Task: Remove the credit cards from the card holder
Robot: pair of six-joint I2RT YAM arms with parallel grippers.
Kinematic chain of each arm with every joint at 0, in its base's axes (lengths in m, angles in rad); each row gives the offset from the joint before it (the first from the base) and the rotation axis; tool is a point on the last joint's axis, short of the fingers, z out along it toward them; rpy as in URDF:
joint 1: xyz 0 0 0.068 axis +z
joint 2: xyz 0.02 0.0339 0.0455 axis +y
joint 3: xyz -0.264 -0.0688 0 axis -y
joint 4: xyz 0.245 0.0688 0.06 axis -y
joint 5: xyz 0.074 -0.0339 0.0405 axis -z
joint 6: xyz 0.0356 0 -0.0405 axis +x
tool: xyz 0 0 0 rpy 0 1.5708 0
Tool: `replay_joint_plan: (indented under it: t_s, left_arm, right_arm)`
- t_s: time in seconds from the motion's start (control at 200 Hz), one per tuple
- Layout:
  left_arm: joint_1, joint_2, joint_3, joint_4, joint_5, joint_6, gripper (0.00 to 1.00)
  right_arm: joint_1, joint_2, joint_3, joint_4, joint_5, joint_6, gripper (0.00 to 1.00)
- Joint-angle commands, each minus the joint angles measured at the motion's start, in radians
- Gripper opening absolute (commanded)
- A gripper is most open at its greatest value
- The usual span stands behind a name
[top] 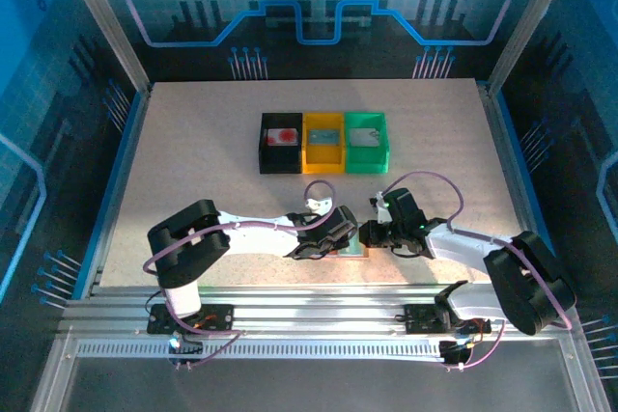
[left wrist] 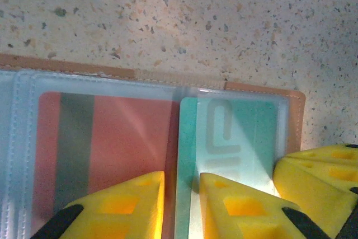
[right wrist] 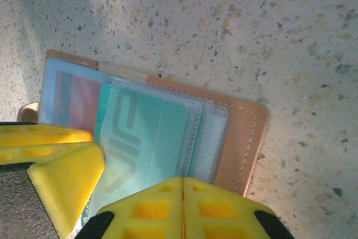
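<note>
Left wrist: teal card [left wrist: 246, 132] under parted left claw [left wrist: 182, 202], inside card holder [left wrist: 297, 117].

Top view: table [top: 193, 171] lit brightly and evenly from above. Blue cast on the surrounding walls, soft shadows thrown under the arms, fine detail soft. Left wrist view: warm patch seen on the tabletop near the top. White glare on the teal card [left wrist: 240, 132] under its clear sleeve. Left gripper [left wrist: 180, 186] blurred at the bottom edge. Right wrist view: shadow laid across the upper left, teal card washed out by glare, right gripper [right wrist: 183, 188] out of focus.
</note>
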Motion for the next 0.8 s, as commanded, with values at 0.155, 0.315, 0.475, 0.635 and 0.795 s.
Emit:
replay_joint_plan:
  t_s: [0.155, 0.315, 0.475, 0.635, 0.795]
  left_arm:
    - [0.000, 0.024, 0.006, 0.040, 0.015, -0.005, 0.21]
    - [0.000, 0.018, 0.000, 0.055, 0.014, -0.010, 0.19]
    - [0.000, 0.016, -0.009, 0.078, 0.015, -0.016, 0.17]
    - [0.000, 0.004, -0.030, 0.109, 0.013, -0.027, 0.12]
    - [0.000, -0.011, -0.051, 0.133, 0.008, -0.039, 0.10]
  right_arm:
    - [0.031, 0.028, 0.001, 0.000, -0.021, -0.012, 0.07]
    - [0.039, 0.044, 0.007, 0.000, -0.018, -0.012, 0.07]
    - [0.048, 0.048, 0.011, -0.004, -0.008, -0.013, 0.07]
    - [0.051, 0.053, 0.015, -0.006, -0.005, -0.015, 0.07]
    - [0.052, 0.053, 0.015, -0.006, -0.003, -0.015, 0.07]
